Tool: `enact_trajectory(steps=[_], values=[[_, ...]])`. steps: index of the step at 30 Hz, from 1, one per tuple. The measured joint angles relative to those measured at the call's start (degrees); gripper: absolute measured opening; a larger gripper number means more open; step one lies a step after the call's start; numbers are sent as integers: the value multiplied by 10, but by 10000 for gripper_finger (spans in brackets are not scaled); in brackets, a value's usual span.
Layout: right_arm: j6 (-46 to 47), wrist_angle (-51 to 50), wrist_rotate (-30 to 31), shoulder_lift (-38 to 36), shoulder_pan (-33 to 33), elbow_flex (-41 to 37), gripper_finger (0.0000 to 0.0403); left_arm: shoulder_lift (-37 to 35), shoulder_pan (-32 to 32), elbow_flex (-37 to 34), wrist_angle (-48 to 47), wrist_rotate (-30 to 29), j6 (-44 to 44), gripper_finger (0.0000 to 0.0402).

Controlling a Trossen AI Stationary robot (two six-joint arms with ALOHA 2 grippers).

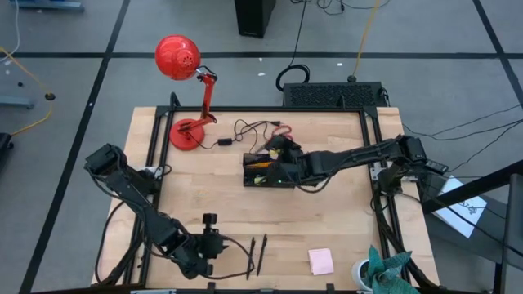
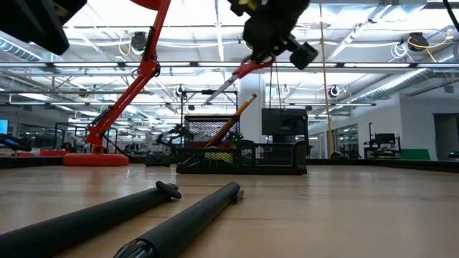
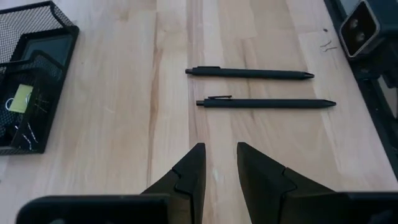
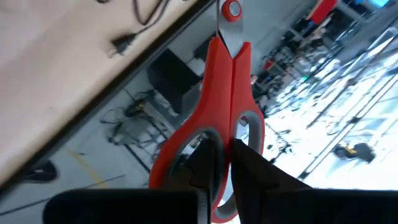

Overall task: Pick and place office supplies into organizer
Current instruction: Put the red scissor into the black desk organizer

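Observation:
My right gripper [image 1: 283,160] hangs over the black mesh organizer [image 1: 268,172], shut on red-handled scissors [image 2: 240,72]. Their closed blades slant down toward the organizer [image 2: 244,159]. An orange pencil [image 2: 233,123] leans in it, and a yellow-green block [image 3: 20,98] and binder clips lie inside. My left gripper [image 3: 217,168] is open near the table's near edge, low over bare wood. Its fingers point at two black pens [image 3: 249,73] [image 3: 267,102] lying side by side. A pink sticky-note pad [image 1: 320,261] lies flat to the right of the pens. My right gripper pinches the scissors by the red handle [image 4: 219,134], where the two finger loops meet, one finger [image 4: 208,165] on each side. The scissors are lifted clear above the organizer and tilted, with the blade tip [image 2: 209,98] lower than the handle.
A red desk lamp [image 1: 188,131] stands at the far left of the table. A black cable [image 1: 245,131] lies behind the organizer. Beyond the far edge sits a large black box [image 1: 333,94]. A green plant in a white pot is at the near right corner.

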Motion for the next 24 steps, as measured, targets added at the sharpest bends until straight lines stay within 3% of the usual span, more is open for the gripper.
enact_trajectory(steps=[9,17,24], values=[[-214,165,4,9,2,-67,23,0,-16,0,-2,-13,-8,97],[-259,232,3,9,3,-135,23,0,-25,0,-14,-13,-13,97],[-303,291,-19,10,3,-138,23,0,-24,0,-17,-32,-11,97]])
